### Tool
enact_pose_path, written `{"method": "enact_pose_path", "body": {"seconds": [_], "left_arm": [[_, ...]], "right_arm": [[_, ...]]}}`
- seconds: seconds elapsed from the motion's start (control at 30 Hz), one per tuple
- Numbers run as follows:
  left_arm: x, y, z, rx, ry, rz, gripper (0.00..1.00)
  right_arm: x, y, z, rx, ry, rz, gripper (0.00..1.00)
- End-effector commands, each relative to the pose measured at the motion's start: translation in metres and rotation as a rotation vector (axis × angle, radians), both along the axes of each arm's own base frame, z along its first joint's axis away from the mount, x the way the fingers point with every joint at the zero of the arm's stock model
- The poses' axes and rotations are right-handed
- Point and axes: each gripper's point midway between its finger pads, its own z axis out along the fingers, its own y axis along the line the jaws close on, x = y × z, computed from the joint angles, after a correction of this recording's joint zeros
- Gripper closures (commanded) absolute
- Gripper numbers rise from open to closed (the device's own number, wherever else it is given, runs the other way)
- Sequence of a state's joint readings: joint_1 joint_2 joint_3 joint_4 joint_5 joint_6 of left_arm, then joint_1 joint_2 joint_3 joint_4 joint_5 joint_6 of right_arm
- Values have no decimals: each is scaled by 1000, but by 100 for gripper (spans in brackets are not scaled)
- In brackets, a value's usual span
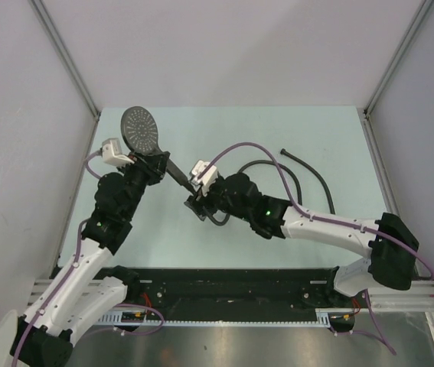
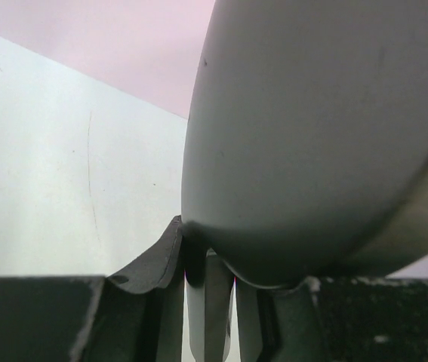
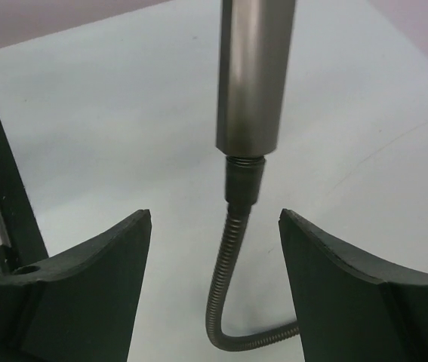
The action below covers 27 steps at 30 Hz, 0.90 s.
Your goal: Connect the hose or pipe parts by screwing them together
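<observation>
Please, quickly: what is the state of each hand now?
Left hand: closed, holding the dark grey round-faced shower head.
Right hand: open, around the thin flexible grey metal hose, not gripping.

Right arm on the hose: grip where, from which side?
Grip the nut right under the shower head handle, from the side, jaws either side, as the open right gripper faces it. The nut looks rigid and in line with the handle; the hose below is flexible and curves away.

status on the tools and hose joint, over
left tool shut on shower head. right tool open, straddling hose below the joint, not touching. hose end at handle, thread showing. nothing in the way.
</observation>
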<state>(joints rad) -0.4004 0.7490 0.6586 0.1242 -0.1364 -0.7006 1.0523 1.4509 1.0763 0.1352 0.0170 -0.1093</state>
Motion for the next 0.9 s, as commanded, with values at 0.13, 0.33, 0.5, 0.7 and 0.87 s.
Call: {"method": "enact_pose_path", "body": {"seconds": [0.13,0.33,0.5,0.7,0.87], "left_arm": [[-2,7,46,-111,-28,50,100],[-7,4,50,-143,-26,32,100],[-9,-2,46,-178,3,8,100],[-12,-25,13,-238,110,-63,99],[-21,-37,-1,-178,49,-140,100]], "right_arm": [[23,1,29,-3,-302,-355,27],[29,11,20,-70,-350,-435,31],[28,17,21,-40,-354,-451,57],[26,20,38,33,-343,-433,91],[22,30,39,72,-203,-240,100]]}}
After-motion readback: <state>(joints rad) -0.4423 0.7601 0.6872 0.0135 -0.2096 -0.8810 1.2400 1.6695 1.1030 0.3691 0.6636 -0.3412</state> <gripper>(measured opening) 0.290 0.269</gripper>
